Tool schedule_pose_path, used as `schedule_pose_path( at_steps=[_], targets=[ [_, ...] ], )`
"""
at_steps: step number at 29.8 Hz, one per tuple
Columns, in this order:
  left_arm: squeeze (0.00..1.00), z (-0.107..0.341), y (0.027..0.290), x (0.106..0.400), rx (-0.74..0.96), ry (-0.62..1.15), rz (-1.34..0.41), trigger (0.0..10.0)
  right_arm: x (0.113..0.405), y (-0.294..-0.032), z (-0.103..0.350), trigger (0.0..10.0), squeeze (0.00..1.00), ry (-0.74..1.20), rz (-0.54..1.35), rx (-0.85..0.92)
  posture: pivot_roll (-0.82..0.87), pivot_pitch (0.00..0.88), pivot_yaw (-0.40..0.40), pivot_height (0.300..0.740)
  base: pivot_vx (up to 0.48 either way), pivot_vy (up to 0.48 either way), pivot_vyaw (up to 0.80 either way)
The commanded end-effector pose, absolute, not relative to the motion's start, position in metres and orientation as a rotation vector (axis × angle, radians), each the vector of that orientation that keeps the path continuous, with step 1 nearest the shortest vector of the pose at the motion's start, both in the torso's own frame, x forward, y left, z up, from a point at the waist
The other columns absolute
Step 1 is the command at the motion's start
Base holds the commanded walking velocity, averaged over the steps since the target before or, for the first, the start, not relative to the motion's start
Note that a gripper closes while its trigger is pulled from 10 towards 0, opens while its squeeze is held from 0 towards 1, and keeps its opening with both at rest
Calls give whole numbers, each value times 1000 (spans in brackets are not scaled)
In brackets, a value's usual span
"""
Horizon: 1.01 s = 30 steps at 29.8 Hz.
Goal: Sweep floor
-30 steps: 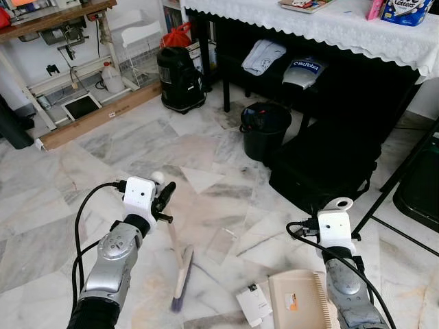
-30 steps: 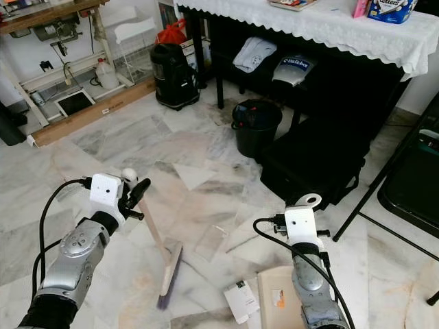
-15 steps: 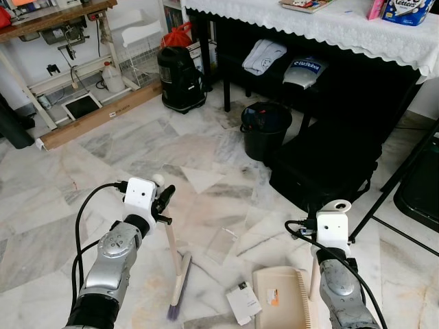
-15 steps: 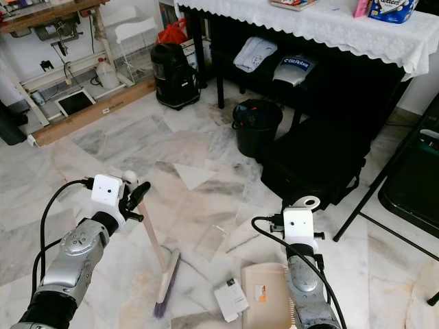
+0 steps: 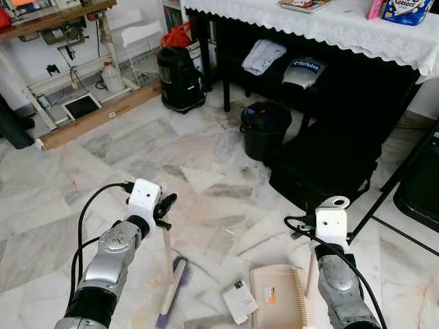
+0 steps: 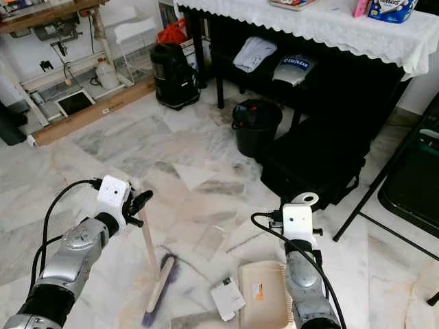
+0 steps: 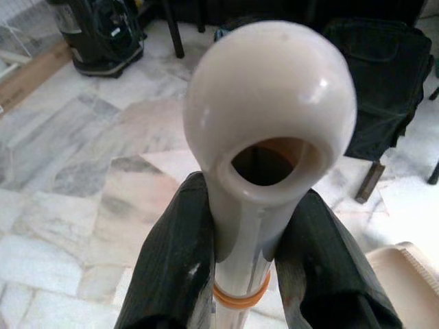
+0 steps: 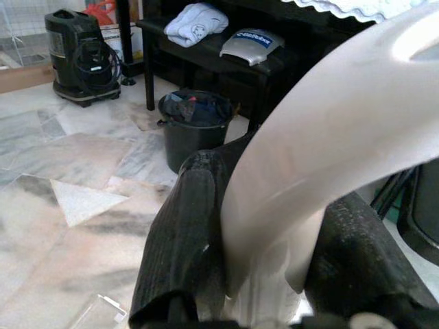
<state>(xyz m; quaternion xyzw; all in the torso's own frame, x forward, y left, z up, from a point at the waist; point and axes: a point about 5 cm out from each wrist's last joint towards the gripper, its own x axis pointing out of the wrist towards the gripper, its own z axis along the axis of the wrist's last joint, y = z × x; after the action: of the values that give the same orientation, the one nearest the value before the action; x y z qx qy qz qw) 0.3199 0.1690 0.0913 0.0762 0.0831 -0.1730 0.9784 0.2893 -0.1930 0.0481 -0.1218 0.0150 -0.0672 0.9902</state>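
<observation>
The left gripper (image 7: 241,257) has its two black fingers (image 7: 171,267) clenched round the cream handle of a small broom (image 5: 169,273), just under the rounded knob with a hole through it. The left wrist view shows that grasp up close, with an orange ring on the handle below the fingers. From the head views the handle comes down almost upright to the marble floor (image 5: 103,157), and the brush head lies there at a slant, its purple bristles towards the dustpan.

The right gripper (image 8: 267,260) is grasping the pale curved handle of the dustpan (image 5: 276,298), its fingers (image 8: 182,240) pressed on either side (the right wrist view makes this plain, while from above the wrist housing hides them). The cream dustpan sits flat on the floor just beside the right arm, a comb edge along its right side. A small white card (image 5: 238,301) lies on the floor between brush head and dustpan, touching or nearly touching the pan's rim.

Further off, a black bin (image 5: 265,128) stands near a black bag (image 5: 322,168) under the cloth-covered desk (image 5: 329,27), and a black vacuum cleaner (image 5: 180,79) stands beside it.
</observation>
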Motion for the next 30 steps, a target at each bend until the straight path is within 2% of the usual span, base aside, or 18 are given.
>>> schedule_pose_path(
  at_steps=[1, 11, 14, 23, 30],
  targets=[
    [0, 82, 171, 317, 120, 234, -358, 10000, 292, -190, 52, 10000, 0, 7, -129, -235, -49, 88, 76, 740, 0, 0, 0],
    [0, 83, 173, 318, -95, 320, -396, 10000, 295, -189, 54, 10000, 0, 1, -127, -231, -42, 91, 76, 740, 0, 0, 0],
    [0, 84, 174, 318, -109, 329, -391, 10000, 295, -189, 54, 10000, 0, 0, -127, -231, -41, 90, 76, 740, 0, 0, 0],
    [0, 90, 183, 325, -255, 346, -321, 10000, 296, -189, 55, 10000, 0, -5, -127, -228, -41, 93, 73, 740, 0, 0, 0],
    [0, 104, 186, 335, -369, 293, -291, 10000, 298, -189, 57, 10000, 0, -15, -134, -214, -46, 89, 75, 740, 0, 0, 0]
  ],
)
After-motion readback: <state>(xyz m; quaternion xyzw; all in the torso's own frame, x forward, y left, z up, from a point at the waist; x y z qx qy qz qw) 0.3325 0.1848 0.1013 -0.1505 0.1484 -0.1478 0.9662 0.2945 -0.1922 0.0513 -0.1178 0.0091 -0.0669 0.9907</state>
